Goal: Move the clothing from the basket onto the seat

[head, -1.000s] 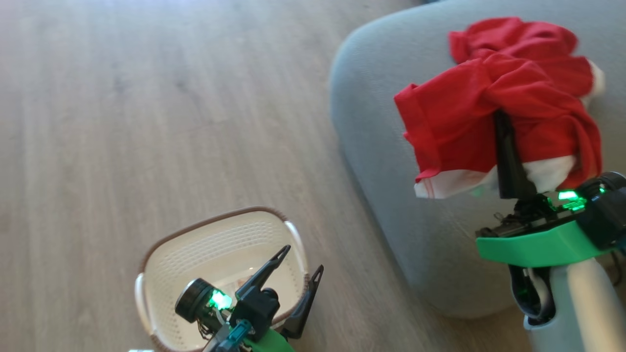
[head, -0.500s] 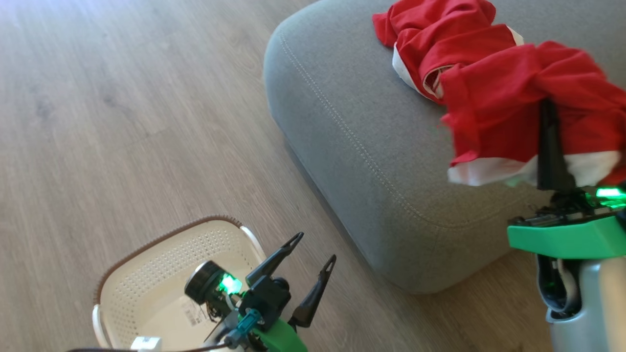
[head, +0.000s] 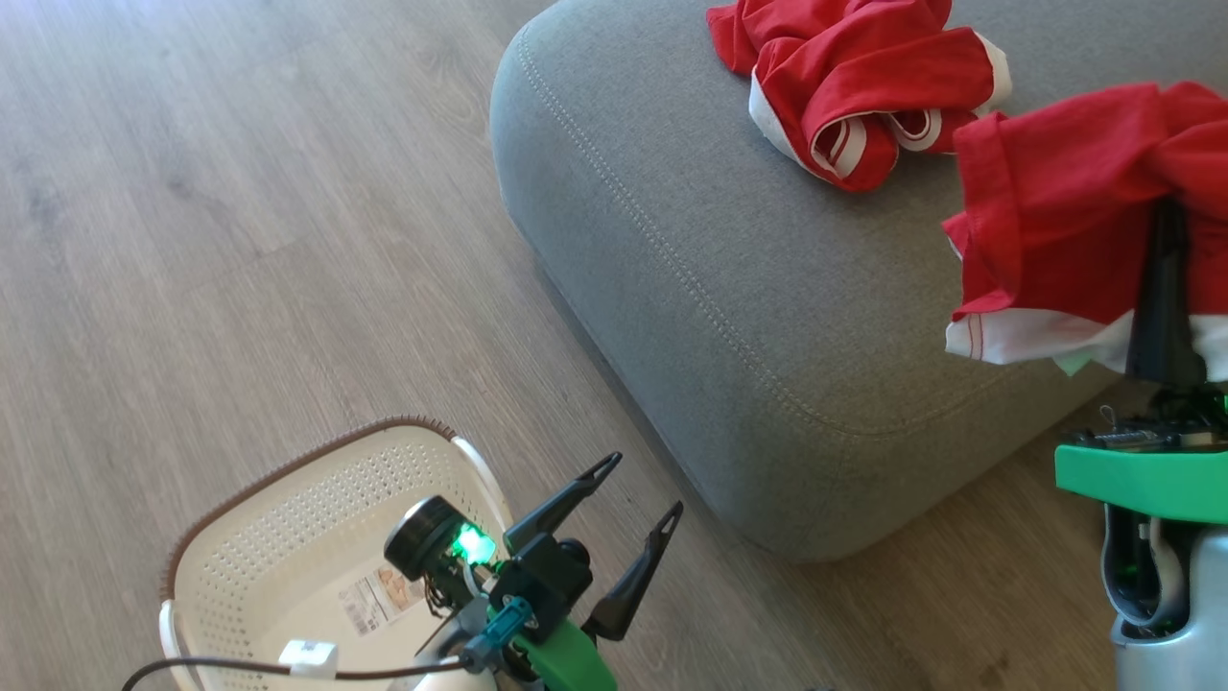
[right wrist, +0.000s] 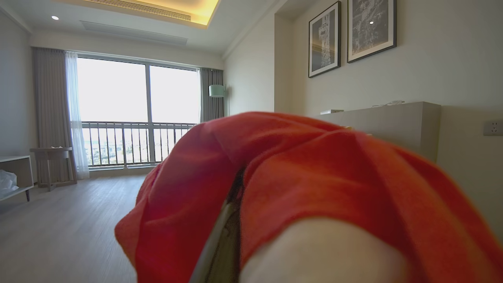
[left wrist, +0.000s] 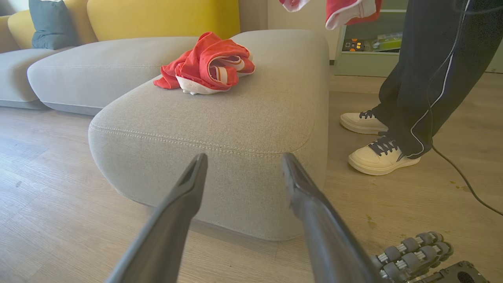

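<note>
Nearest you, your left gripper (head: 645, 483) hovered just past the right rim of the basket (head: 288, 472), its fingers spread wide with nothing between them. I'd judge it was parked there because the basket, standing on the floor (head: 240, 240) just off the seat's near corner, showed only its label sticker (head: 379, 597) and no red in the part I could see. Beyond it, your right gripper (head: 1165, 221) had its fingers closed together on the held garment (head: 1055, 240), which draped over them like a hood, white trim lowest. You held it high, probably so the loose cloth would clear the near edge of the seat (head: 729, 288) rather than drag. It hung above the seat's right side. Farther in, toward the far edge, the other garment (head: 854, 86) lay crumpled on the cushion, with bare grey beside it for this one
</note>
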{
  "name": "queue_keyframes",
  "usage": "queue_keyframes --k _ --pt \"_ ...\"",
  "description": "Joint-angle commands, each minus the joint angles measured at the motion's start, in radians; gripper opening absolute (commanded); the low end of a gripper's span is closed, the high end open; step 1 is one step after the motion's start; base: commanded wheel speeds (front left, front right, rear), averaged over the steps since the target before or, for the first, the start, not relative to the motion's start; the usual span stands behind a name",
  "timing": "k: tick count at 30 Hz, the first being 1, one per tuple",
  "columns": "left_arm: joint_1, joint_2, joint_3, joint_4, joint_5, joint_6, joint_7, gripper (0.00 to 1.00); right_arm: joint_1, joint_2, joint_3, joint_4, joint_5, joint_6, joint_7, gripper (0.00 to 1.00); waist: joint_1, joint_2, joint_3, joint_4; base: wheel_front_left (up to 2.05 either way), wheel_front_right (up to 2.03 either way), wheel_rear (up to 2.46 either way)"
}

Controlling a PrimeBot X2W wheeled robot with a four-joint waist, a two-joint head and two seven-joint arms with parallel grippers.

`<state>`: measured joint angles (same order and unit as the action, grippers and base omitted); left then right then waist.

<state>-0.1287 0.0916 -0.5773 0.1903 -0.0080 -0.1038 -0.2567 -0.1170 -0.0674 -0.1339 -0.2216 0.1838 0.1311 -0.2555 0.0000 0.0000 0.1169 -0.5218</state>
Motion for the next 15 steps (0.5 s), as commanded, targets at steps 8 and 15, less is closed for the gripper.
queue_keyframes --k 8,15 --pt "-0.051 0.011 0.006 -0.021 0.002 -0.011 -0.005 1.00 -0.016 0.007 -0.007 -0.050 -0.010 0.000 -0.006 0.00 0.0000 0.0000 0.008 -0.006 0.00 0.00 0.00" --pt "-0.056 0.009 -0.011 -0.018 -0.002 -0.014 -0.005 1.00 -0.010 0.012 -0.024 -0.052 -0.009 0.000 -0.006 0.00 0.0000 0.0000 0.019 -0.012 0.00 0.00 0.00"
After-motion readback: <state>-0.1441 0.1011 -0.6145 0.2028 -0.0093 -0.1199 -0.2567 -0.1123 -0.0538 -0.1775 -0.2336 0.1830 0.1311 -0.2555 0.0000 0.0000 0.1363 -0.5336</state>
